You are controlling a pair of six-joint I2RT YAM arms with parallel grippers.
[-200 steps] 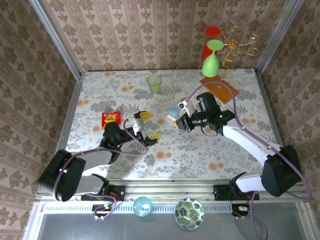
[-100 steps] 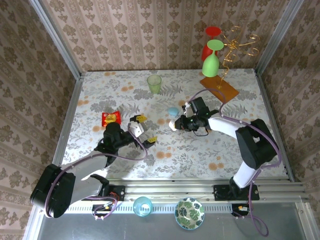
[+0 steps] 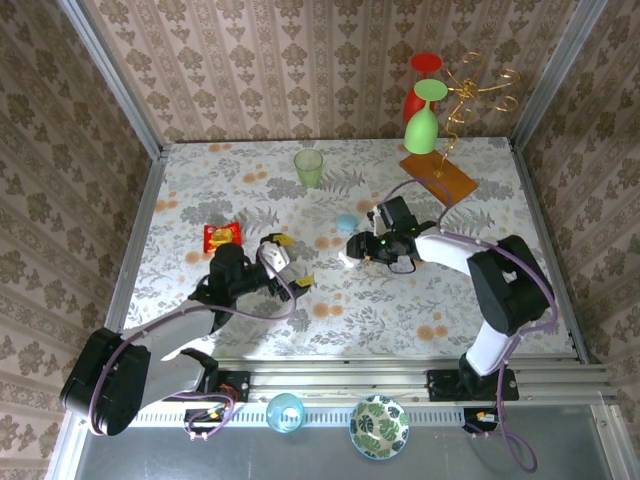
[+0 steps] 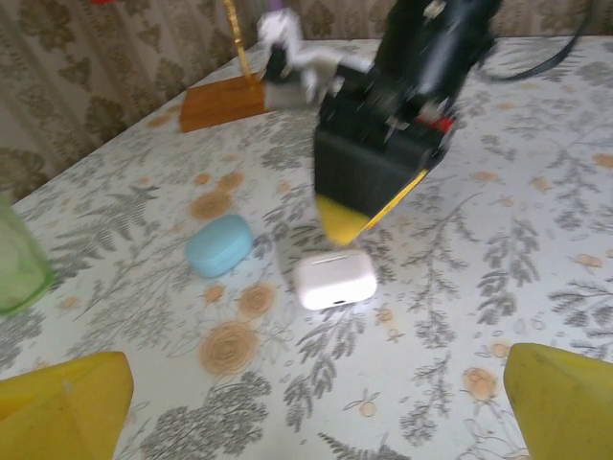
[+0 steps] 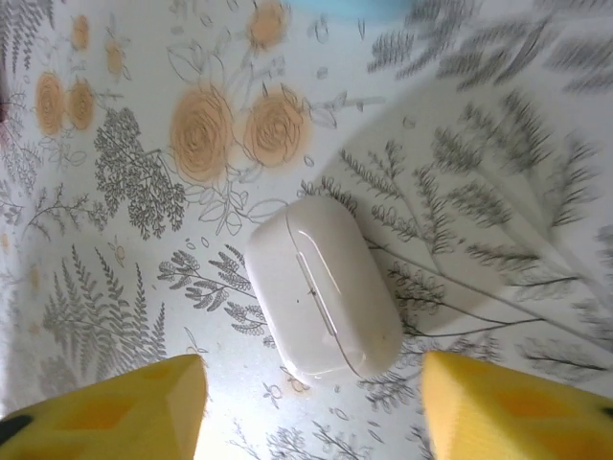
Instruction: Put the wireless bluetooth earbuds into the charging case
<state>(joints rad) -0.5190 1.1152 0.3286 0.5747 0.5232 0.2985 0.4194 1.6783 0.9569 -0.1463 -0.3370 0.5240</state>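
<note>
- The white charging case lies flat on the table with its lid closed, near a pale-blue case.
- The right gripper hangs just above it, its fingers spread to both sides and grasping nothing.
- The left gripper waits nearby, fingers wide apart and empty.
- The step in hand seems to be placing the case; where the earbuds lie I cannot tell.
- Next, I think, both grippers will draw back and leave the closed case on the table.

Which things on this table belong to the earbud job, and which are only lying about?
Belong to the job:
- white charging case, lid closed

Only lying about:
- pale-blue pod next to the white case, probably a second case
- green cup
- red packet
- wire stand on a wooden base
- green glass and red glass beside the stand
</note>
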